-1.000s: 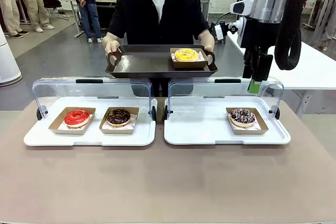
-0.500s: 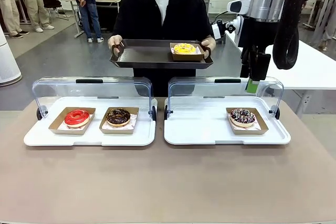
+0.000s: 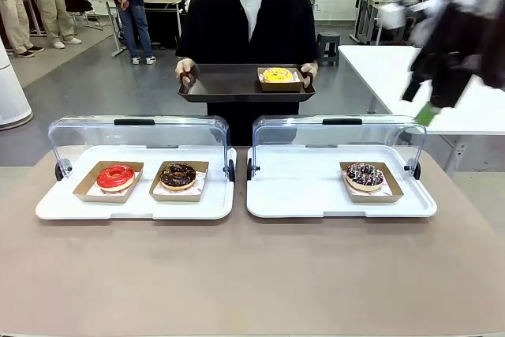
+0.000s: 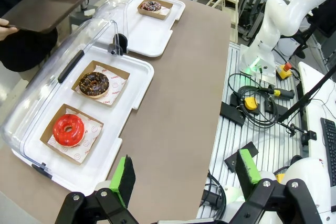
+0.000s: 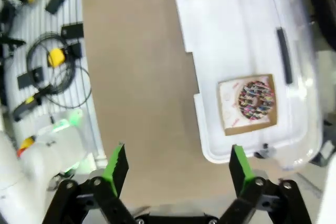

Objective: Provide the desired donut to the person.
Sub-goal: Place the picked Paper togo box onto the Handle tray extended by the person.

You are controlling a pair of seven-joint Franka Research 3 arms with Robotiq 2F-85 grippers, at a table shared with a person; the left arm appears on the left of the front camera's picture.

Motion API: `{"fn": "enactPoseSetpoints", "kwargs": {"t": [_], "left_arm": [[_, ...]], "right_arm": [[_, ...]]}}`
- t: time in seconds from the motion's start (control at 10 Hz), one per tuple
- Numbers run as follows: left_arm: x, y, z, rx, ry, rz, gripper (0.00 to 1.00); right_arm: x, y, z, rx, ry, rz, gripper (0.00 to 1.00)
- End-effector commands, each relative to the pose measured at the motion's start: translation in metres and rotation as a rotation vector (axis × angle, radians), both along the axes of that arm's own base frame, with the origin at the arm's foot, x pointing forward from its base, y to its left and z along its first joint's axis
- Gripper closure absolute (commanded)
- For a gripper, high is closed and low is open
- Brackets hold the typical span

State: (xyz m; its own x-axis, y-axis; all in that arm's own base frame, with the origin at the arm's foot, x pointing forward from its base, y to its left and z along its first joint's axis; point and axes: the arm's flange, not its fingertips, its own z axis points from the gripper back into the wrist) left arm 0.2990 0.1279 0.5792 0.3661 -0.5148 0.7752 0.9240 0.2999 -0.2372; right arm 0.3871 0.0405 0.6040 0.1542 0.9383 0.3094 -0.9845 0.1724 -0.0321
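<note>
The person holds a dark tray by both ends, beyond the table's far edge; the yellow donut, in its card box, sits on that tray's right part; right gripper, jaws wide and empty, is raised to the tray's right, blurred in the front view; left gripper is likewise wide, empty and well apart from the tray.

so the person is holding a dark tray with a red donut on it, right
Not red: the dark tray the person holds carries a yellow donut, as the front view shows. The rest is right.
</note>
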Motion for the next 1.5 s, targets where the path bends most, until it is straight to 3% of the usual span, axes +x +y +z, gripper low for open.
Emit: {"fn": "enactPoseSetpoints", "kwargs": {"t": [0.0,0.1,0.3,0.4,0.6,0.9,1.4], "left_arm": [[0.000,0.000,0.001,-0.010,-0.016,-0.009,0.00],[0.000,0.000,0.001,-0.010,-0.016,-0.009,0.00],[0.000,0.000,0.001,-0.010,-0.016,-0.009,0.00],[0.000,0.000,0.001,-0.010,-0.016,-0.009,0.00],[0.000,0.000,0.001,-0.010,-0.016,-0.009,0.00],[0.000,0.000,0.001,-0.010,-0.016,-0.009,0.00],[0.000,0.000,0.001,-0.010,-0.016,-0.009,0.00]], "right_arm": [[-0.027,-0.062,-0.029,0.233,-0.093,-0.015,0.00],[-0.037,-0.093,-0.044,0.384,-0.134,0.032,0.00],[-0.054,-0.150,-0.077,0.600,-0.201,0.002,0.00],[-0.059,-0.173,-0.087,0.639,-0.225,-0.002,0.00],[-0.060,-0.211,-0.095,0.699,-0.203,-0.108,0.00],[-0.060,-0.253,-0.076,0.704,-0.176,-0.151,0.00],[-0.077,-0.285,-0.043,0.736,-0.164,-0.008,0.00]]}}
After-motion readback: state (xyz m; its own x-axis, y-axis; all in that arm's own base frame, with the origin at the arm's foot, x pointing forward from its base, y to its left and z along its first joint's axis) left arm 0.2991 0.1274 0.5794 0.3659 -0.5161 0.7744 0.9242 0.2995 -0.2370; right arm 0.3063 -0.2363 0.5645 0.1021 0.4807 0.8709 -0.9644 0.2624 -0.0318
